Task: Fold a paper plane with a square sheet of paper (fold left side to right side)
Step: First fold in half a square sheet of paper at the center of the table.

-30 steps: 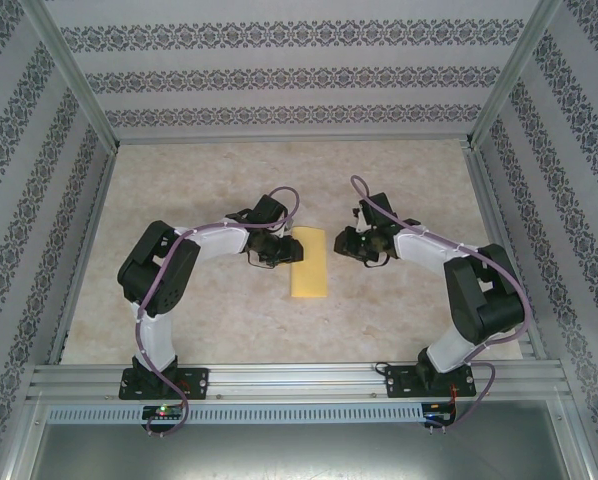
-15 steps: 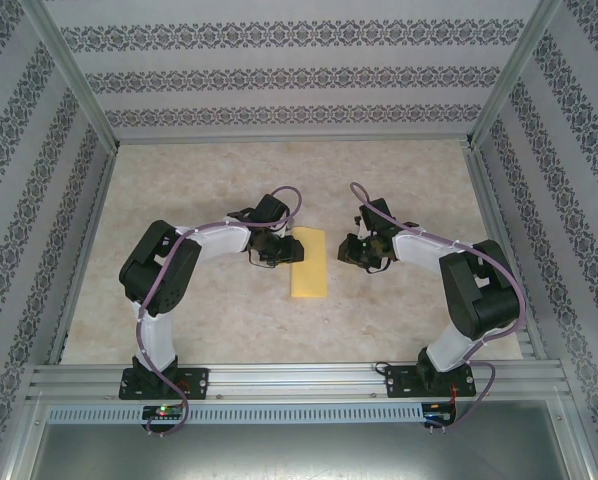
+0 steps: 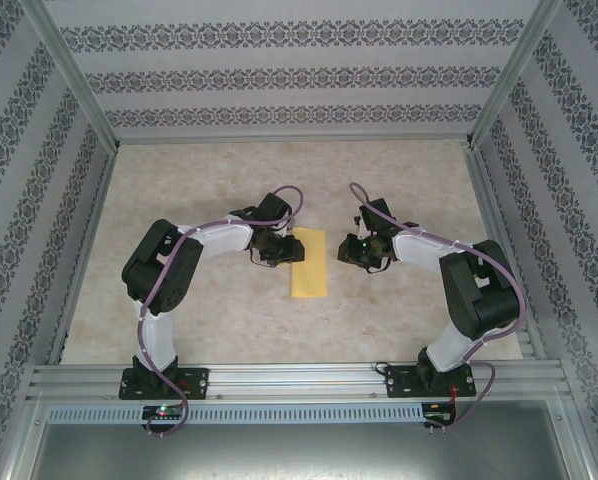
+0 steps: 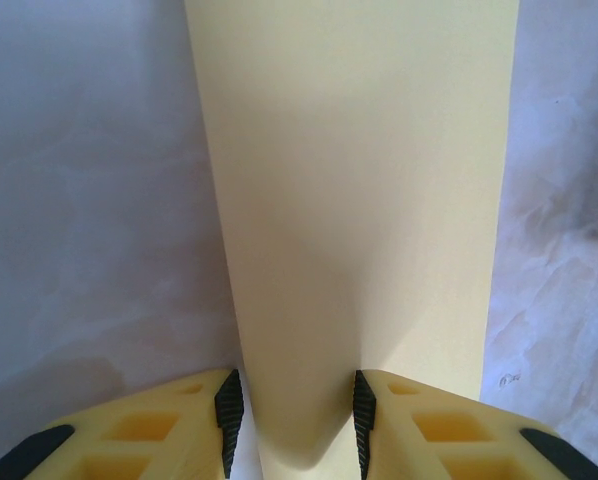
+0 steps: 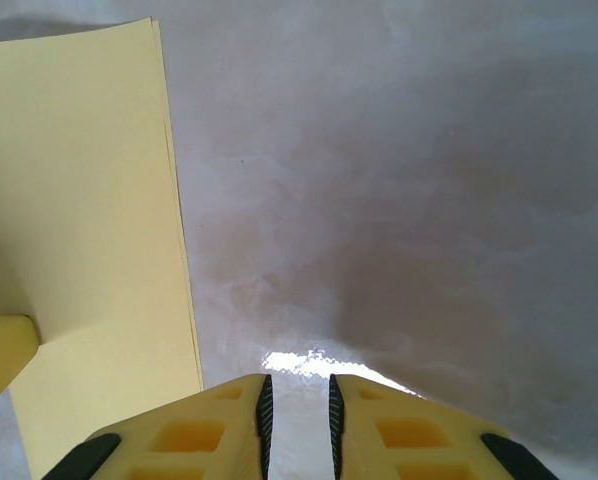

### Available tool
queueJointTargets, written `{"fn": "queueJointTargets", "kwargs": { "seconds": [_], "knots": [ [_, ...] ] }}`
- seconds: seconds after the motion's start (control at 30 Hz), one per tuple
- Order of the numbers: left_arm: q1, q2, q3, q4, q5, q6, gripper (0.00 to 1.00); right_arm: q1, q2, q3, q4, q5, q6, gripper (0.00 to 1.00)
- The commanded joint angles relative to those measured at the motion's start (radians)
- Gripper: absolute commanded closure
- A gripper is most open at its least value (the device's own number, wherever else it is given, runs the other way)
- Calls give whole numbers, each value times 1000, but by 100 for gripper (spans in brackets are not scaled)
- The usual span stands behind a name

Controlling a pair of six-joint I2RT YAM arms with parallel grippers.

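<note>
**Q:** Where is the paper?

**A:** A thin yellow paper sheet [image 3: 309, 263], folded into a narrow rectangle with its long sides running away from the arms, lies flat near the middle of a pale, marble-patterned tabletop [image 3: 409, 180]. It sits between the two arms. In the right wrist view, stacked layer edges show along the side nearest that camera's gripper.

**Q:** What is the left gripper doing?

**A:** The left gripper [image 3: 281, 250] is at the sheet's left long edge and overlaps it from above. In its own wrist view the jaws stand partly apart, and paper fills the gap between the black ribbed pads [image 4: 229, 410]. The sheet's left edge runs just inside the left pad, and the right finger lies over the paper. I see nothing pinched between the pads. Whether the fingertips press on the sheet, I cannot tell.

**Q:** And the right gripper?

**A:** The right gripper [image 3: 347, 250] is just beside the sheet's right edge, apart from it, over bare tabletop. Its jaws are nearly together, leaving a narrow slit through which the table shows. It holds nothing.

**Q:** What surrounds the table?

**A:** Wallpapered walls [image 3: 279, 75] with grey ornamental stripes stand on three sides. An aluminium rail [image 3: 279, 380] crosses the near edge and carries both arm bases.
</note>
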Motion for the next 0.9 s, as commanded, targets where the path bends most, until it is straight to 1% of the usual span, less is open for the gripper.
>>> {"fn": "queueJointTargets", "kwargs": {
  "seconds": [0.0,0.87],
  "knots": [
    [-27,54,6,-50,-34,14,61,10,-28,-2,-15,5,-14,76],
    [-48,83,54,-108,-60,41,61,16,-34,0,-16,-1,-18,76]
  ]
}}
